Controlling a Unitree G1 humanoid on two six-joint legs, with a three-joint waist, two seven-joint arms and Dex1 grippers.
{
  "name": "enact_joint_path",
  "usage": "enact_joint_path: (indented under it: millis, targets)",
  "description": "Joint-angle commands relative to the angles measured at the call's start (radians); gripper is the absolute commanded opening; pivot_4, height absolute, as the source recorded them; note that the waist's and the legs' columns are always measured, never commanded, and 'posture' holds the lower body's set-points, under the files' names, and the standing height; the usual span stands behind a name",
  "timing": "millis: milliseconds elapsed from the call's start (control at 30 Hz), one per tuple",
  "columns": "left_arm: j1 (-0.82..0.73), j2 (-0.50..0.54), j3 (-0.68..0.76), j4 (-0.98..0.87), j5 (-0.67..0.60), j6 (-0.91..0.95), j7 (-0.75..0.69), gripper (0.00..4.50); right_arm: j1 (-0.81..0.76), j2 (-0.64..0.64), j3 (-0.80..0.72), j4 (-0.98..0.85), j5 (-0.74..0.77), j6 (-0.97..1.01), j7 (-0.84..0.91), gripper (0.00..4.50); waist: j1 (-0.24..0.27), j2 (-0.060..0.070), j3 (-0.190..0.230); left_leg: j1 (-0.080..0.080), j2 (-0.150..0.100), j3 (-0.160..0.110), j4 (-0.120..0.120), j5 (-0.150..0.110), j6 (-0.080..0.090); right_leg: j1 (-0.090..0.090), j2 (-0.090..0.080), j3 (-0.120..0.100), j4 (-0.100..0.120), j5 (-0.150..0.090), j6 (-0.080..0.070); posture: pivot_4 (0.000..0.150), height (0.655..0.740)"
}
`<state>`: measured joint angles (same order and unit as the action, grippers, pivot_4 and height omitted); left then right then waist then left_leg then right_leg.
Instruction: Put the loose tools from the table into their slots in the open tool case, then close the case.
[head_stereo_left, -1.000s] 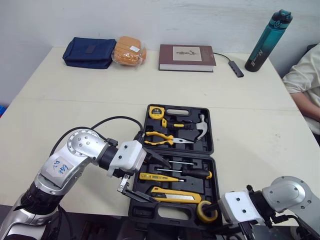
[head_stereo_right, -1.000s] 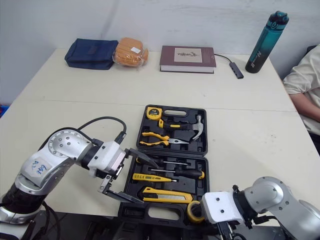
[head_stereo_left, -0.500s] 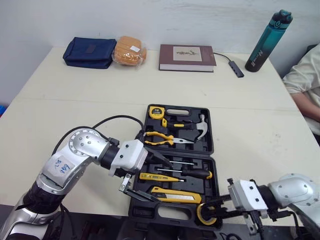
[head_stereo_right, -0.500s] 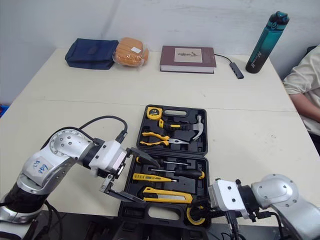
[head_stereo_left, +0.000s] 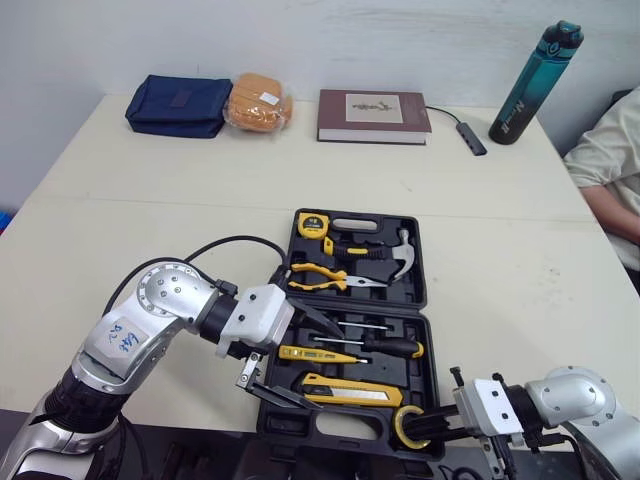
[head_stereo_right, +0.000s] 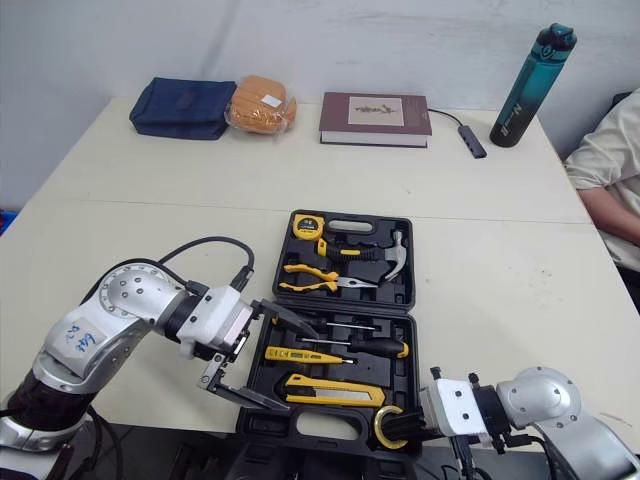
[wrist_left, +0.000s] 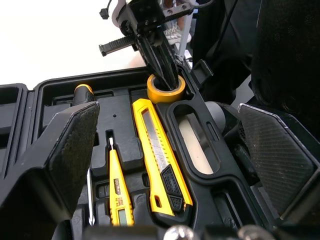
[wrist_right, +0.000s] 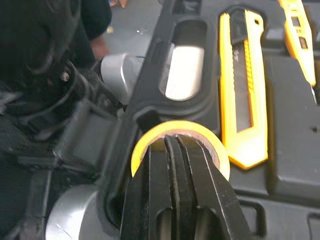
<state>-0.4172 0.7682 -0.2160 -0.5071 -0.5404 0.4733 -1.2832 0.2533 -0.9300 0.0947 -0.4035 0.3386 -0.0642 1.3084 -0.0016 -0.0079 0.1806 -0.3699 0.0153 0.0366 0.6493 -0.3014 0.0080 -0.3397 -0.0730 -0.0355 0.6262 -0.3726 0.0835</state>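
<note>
Right pincer (head_stereo_left: 421, 430) reaches in low from the near edge of the counter (head_stereo_left: 180, 230), forearm level and aimed toward the robot's left. Its fingers are pressed together with their tips inside the hole of the yellow tape roll (head_stereo_left: 399, 424), which sits in the near right corner of the open tool case (head_stereo_left: 432, 350). In the head views the left arm is bent at the elbow and comes across from the left. The left pincer (head_stereo_left: 330, 370) is spread wide and empty over the near half's left edge. Hammer (head_stereo_left: 400, 245), pliers (head_stereo_left: 320, 277), tester pen (head_stereo_left: 310, 352) and utility knife (head_stereo_left: 350, 392) lie in their slots, so packing looks all but finished; freeing the roll and closing the lid are what is left. From the left wrist, the roll sits in its recess beside the knife's tip, black fingers dipping into it. From the right wrist, the closed fingers cover the roll's near rim, next to the carry handle.
</note>
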Motion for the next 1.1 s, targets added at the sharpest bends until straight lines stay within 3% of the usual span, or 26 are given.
enact_joint_path:
  millis: [33, 433, 733, 933, 1100]
  targets:
    - [0.003, 0.001, -0.006, -0.021, 0.004, -0.015, -0.002, 4.5, 0.02, -0.004, 0.015, 0.055, -0.042, 0.01, -0.013, 0.04, 0.0, 0.0, 0.0, 0.0, 0.0, 0.0, 0.0, 0.0, 0.0, 0.0, 0.0, 0.0, 0.0, 0.0, 0.0, 0.15, 0.74]
    - [0.012, -0.017, -0.021, -0.017, 0.015, -0.017, 0.017, 4.5, 0.046, -0.021, 0.015, 0.033, -0.046, -0.004, -0.03, 0.04, 0.0, -0.004, -0.002, 0.001, 0.0, 0.0, 0.0, 0.0, 0.0, 0.001, 0.0, 0.0, 0.0, 0.0, 0.0, 0.15, 0.74]
    - [0.048, -0.025, -0.031, -0.001, 0.052, -0.027, 0.051, 4.5, 0.09, -0.033, -0.055, -0.085, 0.012, 0.093, -0.095, 0.04, 0.001, -0.004, -0.002, 0.0, 0.0, 0.0, 0.0, 0.0, 0.0, 0.001, 0.0, 0.0, 0.0, 0.0, 0.0, 0.15, 0.74]
    - [0.128, 0.055, 0.075, 0.059, 0.074, -0.046, 0.069, 4.5, 0.167, -0.09, -0.262, -0.239, 0.166, 0.269, -0.131, 0.04, -0.002, -0.003, -0.002, 0.0, 0.0, 0.0, -0.001, 0.0, 0.001, 0.0, -0.001, 0.0, 0.0, 0.0, 0.0, 0.15, 0.74]
    - [0.18, 0.102, 0.187, 0.168, 0.105, -0.094, 0.105, 4.5, 0.141, -0.114, -0.439, -0.256, 0.306, 0.431, -0.15, 0.04, 0.0, -0.003, -0.002, 0.001, 0.0, -0.001, -0.001, -0.002, 0.003, 0.0, -0.002, -0.001, 0.001, 0.0, -0.001, 0.15, 0.74]
